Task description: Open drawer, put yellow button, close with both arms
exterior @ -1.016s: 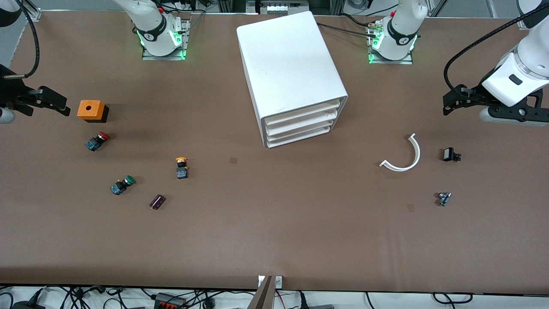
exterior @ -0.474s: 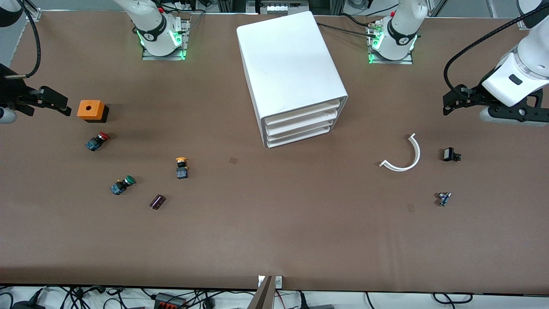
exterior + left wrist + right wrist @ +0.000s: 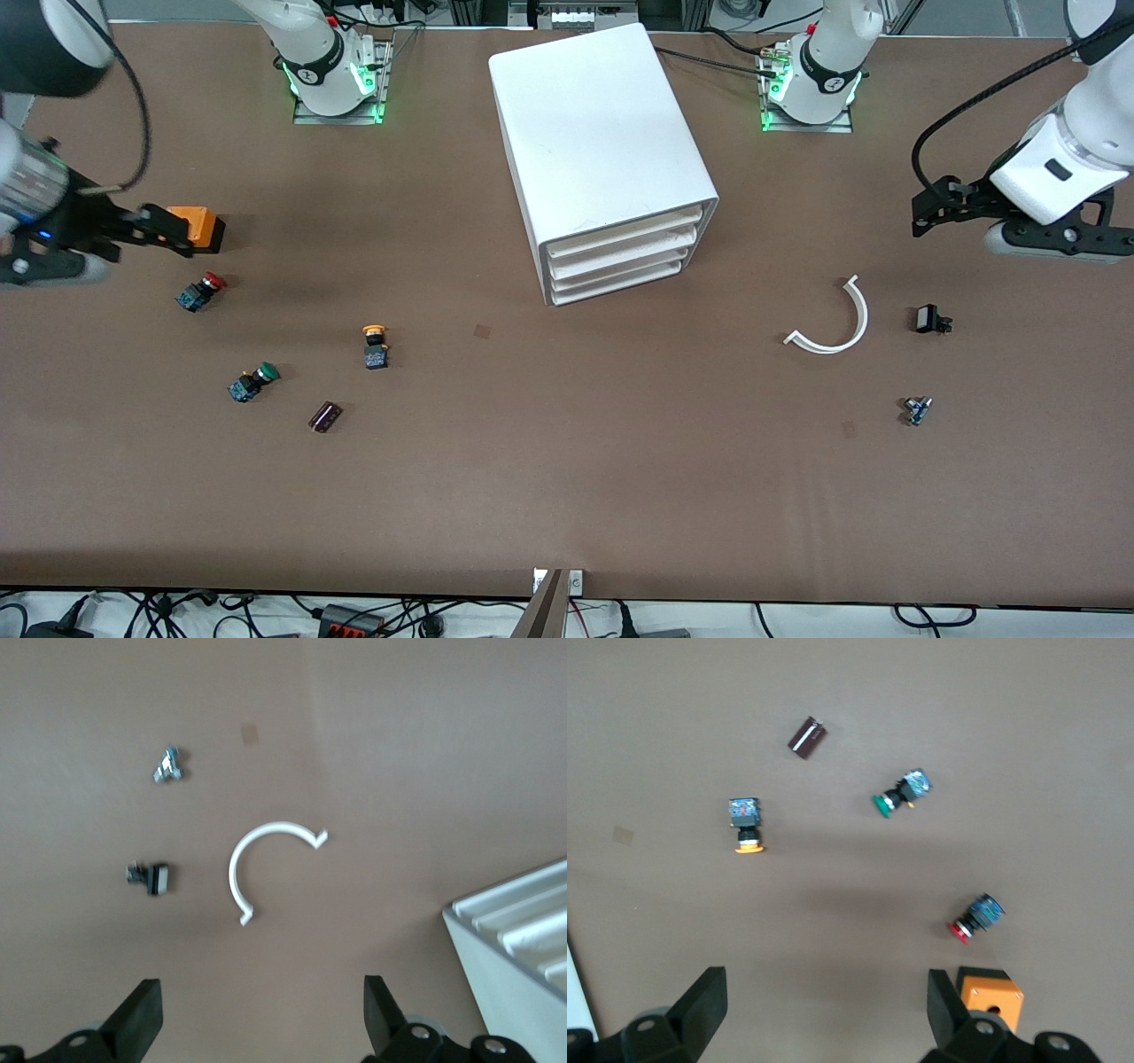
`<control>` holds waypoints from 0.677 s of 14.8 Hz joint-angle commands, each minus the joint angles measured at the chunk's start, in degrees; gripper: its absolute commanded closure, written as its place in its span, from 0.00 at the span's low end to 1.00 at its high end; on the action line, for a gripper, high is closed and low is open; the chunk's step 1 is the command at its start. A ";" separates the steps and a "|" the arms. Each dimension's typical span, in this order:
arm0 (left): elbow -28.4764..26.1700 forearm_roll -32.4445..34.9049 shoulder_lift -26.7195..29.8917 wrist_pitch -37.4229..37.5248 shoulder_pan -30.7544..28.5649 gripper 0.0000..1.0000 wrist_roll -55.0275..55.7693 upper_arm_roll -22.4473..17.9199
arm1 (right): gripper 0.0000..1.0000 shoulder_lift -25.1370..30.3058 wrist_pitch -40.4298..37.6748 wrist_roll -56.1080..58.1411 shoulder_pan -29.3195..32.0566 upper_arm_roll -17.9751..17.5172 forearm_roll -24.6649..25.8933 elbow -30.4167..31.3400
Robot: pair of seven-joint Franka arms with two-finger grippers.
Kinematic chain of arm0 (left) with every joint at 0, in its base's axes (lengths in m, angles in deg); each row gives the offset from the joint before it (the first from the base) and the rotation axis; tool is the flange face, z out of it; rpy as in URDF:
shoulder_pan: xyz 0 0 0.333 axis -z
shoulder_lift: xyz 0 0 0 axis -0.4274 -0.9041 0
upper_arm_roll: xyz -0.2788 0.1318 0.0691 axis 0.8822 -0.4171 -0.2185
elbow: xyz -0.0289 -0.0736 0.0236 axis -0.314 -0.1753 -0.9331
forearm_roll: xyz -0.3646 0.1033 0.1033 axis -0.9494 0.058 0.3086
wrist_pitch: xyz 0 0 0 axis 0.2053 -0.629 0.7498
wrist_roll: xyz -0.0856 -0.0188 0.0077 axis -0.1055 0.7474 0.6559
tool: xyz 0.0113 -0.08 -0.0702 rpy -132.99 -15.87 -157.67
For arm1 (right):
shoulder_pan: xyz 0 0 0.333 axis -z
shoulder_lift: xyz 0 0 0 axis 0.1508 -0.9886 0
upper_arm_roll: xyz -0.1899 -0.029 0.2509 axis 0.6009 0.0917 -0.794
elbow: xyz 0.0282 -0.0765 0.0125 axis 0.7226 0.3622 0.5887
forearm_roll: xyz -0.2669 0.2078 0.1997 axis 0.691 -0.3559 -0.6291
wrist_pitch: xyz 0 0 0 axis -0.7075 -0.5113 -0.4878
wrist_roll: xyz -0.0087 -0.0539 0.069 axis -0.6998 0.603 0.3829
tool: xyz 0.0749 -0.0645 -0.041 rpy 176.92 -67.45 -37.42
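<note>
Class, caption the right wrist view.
Open right gripper above yellow button, green button, red button, orange box.

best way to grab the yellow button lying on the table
The yellow button lies on its side, its cap pointing toward the robots' bases and the black-and-blue body nearer the front camera. Probably best to come straight down with the open right gripper and close across the body's two flat sides, which are squarer than the round cap. Nothing crowds it.
</note>
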 commanded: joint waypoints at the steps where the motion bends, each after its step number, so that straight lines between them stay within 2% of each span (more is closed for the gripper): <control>1: 1.32 -2.24 -3.93 7.17 0.72 0.00 -1.21 0.48 | 0.00 -3.31 2.53 -0.54 -2.67 -0.10 -0.08 0.20; 3: 1.32 -9.77 -6.92 8.06 1.69 0.00 -1.21 0.66 | 0.00 -6.57 4.37 -0.54 -4.69 -0.10 -0.95 0.20; 7: 1.23 -18.22 -11.75 7.46 3.62 0.00 -3.48 3.02 | 0.00 -12.80 11.83 -0.63 -8.56 -0.02 -1.13 0.11; 10: 0.62 -32.17 -18.08 6.84 2.58 0.00 -16.89 3.29 | 0.00 -18.69 16.06 -2.20 -11.37 -0.02 -0.52 -0.32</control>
